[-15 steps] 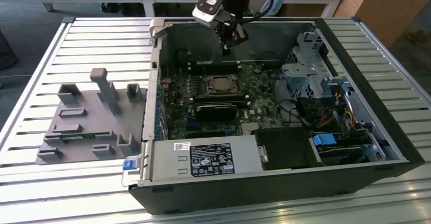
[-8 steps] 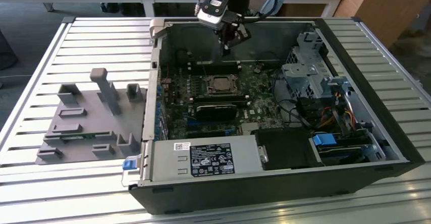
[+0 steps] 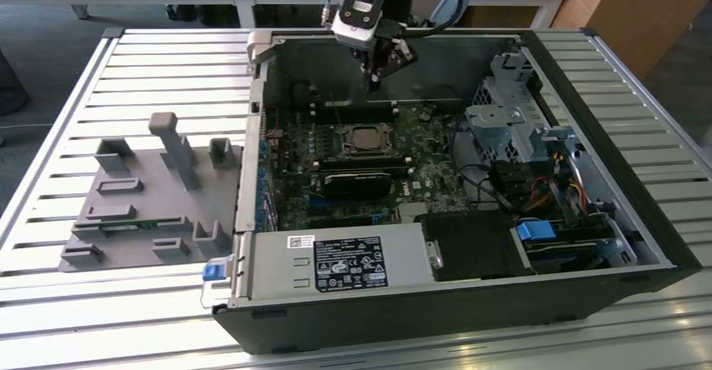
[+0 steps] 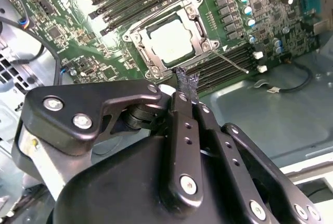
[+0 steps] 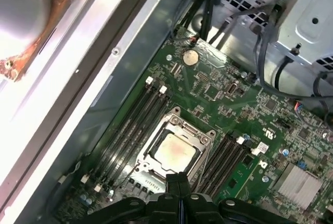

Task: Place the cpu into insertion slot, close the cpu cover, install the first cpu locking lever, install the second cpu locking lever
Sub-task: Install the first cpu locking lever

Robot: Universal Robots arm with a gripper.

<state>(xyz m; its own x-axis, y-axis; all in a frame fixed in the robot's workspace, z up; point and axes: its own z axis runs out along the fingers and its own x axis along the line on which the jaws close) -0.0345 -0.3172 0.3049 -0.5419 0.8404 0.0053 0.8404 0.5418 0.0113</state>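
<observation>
Silver-grey and flat, the cpu (image 4: 174, 42) sits inside the insertion slot (image 3: 343, 139) on the green motherboard (image 5: 270, 125), just above the middle of the exterior view. The cpu cover (image 4: 140, 40) lies down around it, and the chip's face shows through its window in both wrist views. One thin locking lever (image 4: 231, 60) angles away from a corner of the socket across the long black memory slots (image 4: 229, 70).

The hand (image 3: 378, 74) hangs above the board in the upper middle of the exterior view, well clear of the socket. Its fingers are pressed together with nothing between them. The open computer case (image 3: 445, 312) rests on a slatted metal worktop (image 3: 133, 70), with a grey fixture (image 3: 145, 195) on the exterior view's left.
</observation>
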